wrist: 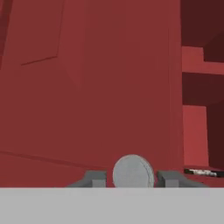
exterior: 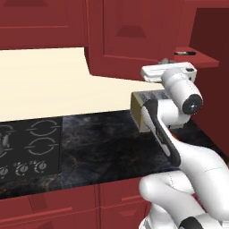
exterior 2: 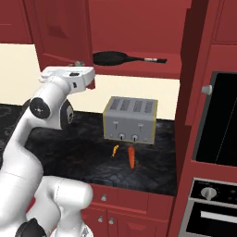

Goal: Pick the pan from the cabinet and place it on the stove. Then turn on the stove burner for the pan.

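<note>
Cabinet [exterior 2: 65,32] door stands swung open, its lower corner right at the robot's hand. Gripper [wrist: 133,177] sits at the round silver knob [wrist: 133,172]: in the hand view the knob lies between the two dark fingertips [wrist: 94,179], with a small gap visible on each side, so the jaws are narrowly parted around it, not clamped. Touching or not, cannot tell for sure. In the right base view the gripper [exterior 2: 78,64] is at the door's bottom edge.

Pan [exterior 2: 111,58] rests inside the cabinet on the red shelf [exterior 2: 139,69], black bowl to the left, long thin handle pointing right with a silver band near the black tip at the end. Nothing grips it.

Stove [exterior: 27,147] is at the left end of the countertop [exterior: 103,143], well apart from the arm, ring outlines and small knobs visible, bare top.

Grey four-slot toaster [exterior 2: 131,120] stands on the counter below the open cabinet. Just in front of it lie a carrot [exterior 2: 131,157] and a smaller orange piece [exterior 2: 115,150]. Oven front [exterior 2: 215,203] at the right.
</note>
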